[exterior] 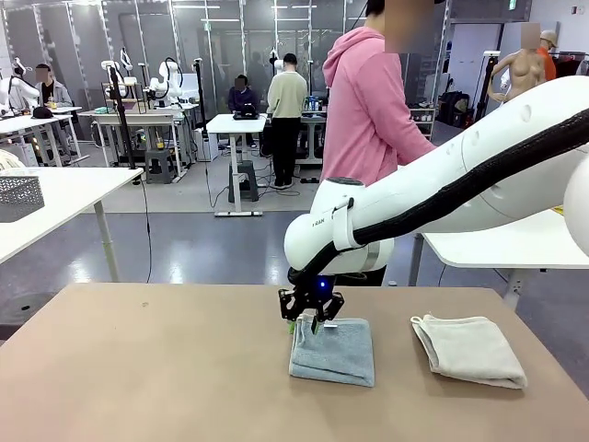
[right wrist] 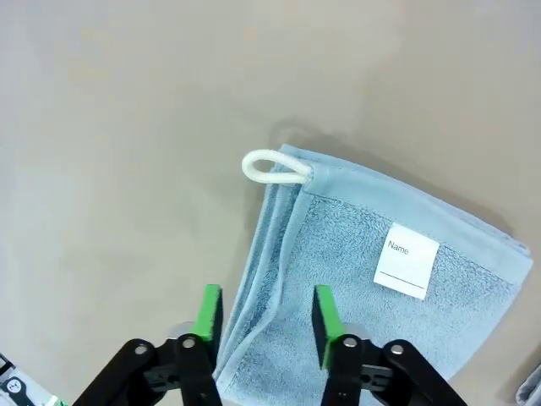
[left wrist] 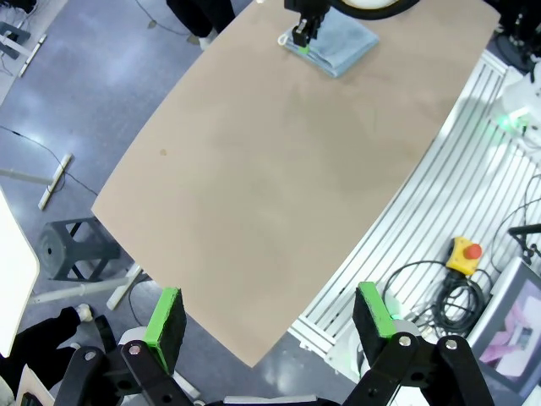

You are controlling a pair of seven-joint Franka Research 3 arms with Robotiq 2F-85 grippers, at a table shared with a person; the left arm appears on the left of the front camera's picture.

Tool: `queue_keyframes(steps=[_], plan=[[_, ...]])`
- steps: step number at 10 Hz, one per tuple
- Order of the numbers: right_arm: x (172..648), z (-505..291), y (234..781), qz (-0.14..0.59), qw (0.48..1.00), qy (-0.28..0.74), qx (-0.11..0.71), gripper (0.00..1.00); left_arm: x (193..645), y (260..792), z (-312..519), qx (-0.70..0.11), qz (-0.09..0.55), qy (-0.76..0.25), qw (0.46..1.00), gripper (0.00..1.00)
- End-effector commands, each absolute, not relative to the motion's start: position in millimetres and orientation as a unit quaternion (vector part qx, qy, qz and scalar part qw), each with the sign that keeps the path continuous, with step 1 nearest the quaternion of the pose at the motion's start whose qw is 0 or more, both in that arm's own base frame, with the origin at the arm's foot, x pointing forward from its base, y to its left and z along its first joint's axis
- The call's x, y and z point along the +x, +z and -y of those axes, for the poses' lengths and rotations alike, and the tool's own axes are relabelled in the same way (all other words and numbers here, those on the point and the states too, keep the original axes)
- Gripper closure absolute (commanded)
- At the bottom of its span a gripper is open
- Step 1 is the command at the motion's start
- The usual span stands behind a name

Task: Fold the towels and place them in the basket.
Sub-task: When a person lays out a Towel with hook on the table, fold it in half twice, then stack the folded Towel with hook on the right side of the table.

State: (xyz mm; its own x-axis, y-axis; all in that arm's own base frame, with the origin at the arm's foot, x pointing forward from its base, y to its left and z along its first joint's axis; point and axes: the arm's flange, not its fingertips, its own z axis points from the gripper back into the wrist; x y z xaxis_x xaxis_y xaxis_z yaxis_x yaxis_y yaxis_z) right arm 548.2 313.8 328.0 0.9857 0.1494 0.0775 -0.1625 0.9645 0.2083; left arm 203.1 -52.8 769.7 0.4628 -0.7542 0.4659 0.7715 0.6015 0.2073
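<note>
1. Right wrist view: right gripper (right wrist: 264,326) fingers parted, straddling the folded edge of the blue-grey towel (right wrist: 372,279) lying on the table (right wrist: 127,127).
2. Left gripper (left wrist: 270,326) fingers spread wide, well apart from that towel.

Pale blue towel (exterior: 333,351) lies folded flat near the table's middle, white hanging loop (right wrist: 272,167) at one corner and a white name label (right wrist: 407,260) facing up. Just right of it, apart, sits the folded cream towel (exterior: 468,349).
</note>
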Motion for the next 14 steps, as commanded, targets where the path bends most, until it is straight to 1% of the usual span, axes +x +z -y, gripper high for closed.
queue_keyframes(steps=[1, 2, 3, 4, 14], plan=[[537, -305, 336, 0.044, 0.987, 0.086, 0.13, 0.0, 204, 769, 52, -0.006, 0.264, -0.448, 0.854, 0.0], [535, -300, 340, 0.047, 0.986, 0.084, 0.133, 0.16, 204, 769, 52, -0.006, 0.264, -0.448, 0.854, 0.0], [537, -294, 339, 0.044, 0.986, 0.083, 0.141, 0.16, 204, 769, 52, -0.006, 0.264, -0.448, 0.854, 0.0], [546, -312, 339, 0.037, 0.99, 0.078, 0.115, 0.16, 204, 769, 52, -0.006, 0.264, -0.448, 0.854, 0.0], [546, -312, 339, 0.037, 0.99, 0.078, 0.115, 0.16, 204, 769, 52, -0.006, 0.264, -0.448, 0.854, 0.0]])
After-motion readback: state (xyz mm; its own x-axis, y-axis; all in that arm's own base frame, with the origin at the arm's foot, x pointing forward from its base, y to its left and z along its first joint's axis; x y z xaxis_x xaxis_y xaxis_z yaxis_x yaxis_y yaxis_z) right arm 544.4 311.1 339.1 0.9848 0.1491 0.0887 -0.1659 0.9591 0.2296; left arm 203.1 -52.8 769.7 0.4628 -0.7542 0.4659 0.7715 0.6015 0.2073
